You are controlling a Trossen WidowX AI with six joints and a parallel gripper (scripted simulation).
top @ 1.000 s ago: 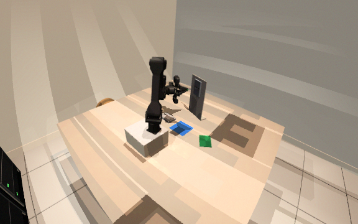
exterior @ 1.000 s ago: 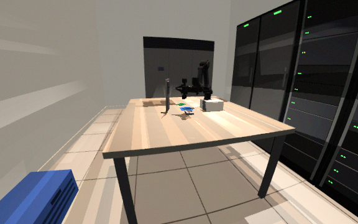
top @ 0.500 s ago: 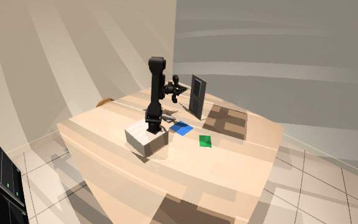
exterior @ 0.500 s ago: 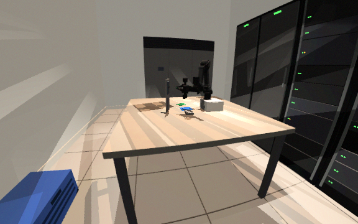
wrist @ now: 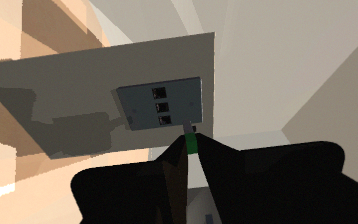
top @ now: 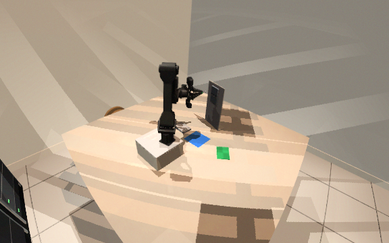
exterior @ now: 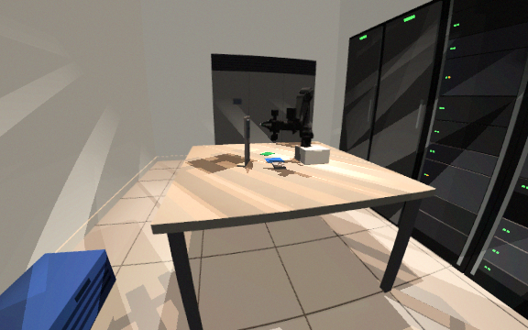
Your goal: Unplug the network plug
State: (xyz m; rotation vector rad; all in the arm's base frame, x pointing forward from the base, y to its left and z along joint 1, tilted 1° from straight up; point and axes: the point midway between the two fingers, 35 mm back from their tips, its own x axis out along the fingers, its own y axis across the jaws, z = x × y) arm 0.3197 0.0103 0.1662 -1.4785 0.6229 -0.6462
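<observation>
My upper arm [top: 168, 98] [exterior: 307, 110] stood upright over its foot, bent sharply at the raised elbow [top: 168, 71] [exterior: 305, 93]. From below that bend, my forearm [top: 175, 90] [exterior: 291, 124] lay folded close against the upright part in the top view. My wrist [top: 182, 92] reached forward, about level, with the gripper [top: 202, 92] [exterior: 261, 124] [wrist: 190, 139] at its end, held high and pointing ahead. My two fingers tapered toward each other, narrow at the tips, and were pressed on something slim between them. Their broad, dark backs spread to both sides in the wrist view. My fingertips hung in the air.
</observation>
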